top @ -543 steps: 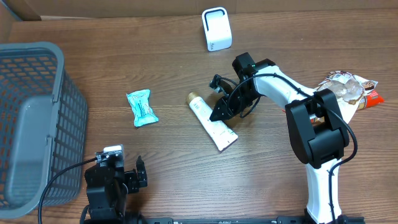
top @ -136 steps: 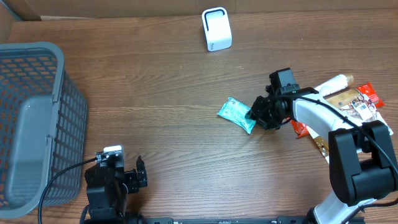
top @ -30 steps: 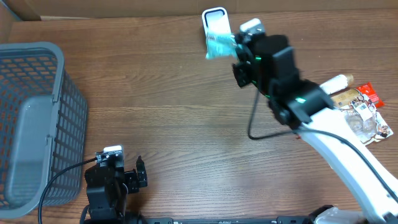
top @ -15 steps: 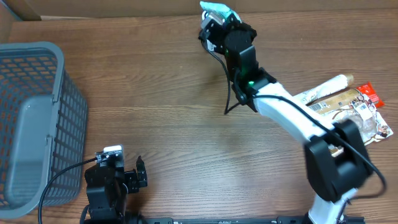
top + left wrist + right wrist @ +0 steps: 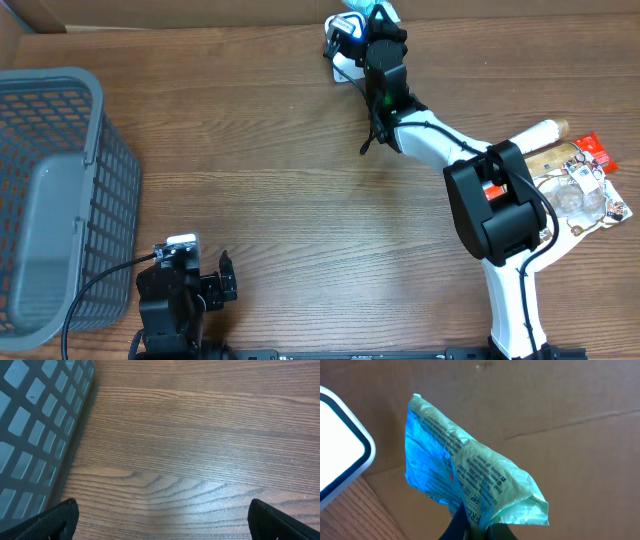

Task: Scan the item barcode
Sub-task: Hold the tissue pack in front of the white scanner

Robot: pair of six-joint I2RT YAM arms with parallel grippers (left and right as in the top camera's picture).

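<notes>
One view, the right wrist, shows print on the teal packet (image 5: 465, 477).

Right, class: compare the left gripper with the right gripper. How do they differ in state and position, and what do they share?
The left gripper stands open and empty; the right gripper is shut on a teal packet. The left gripper sits at the near side of the table beside the grey basket; the right gripper is stretched to the far edge, holding the packet up by the white scanner. Both are dark and two-fingered.
</notes>
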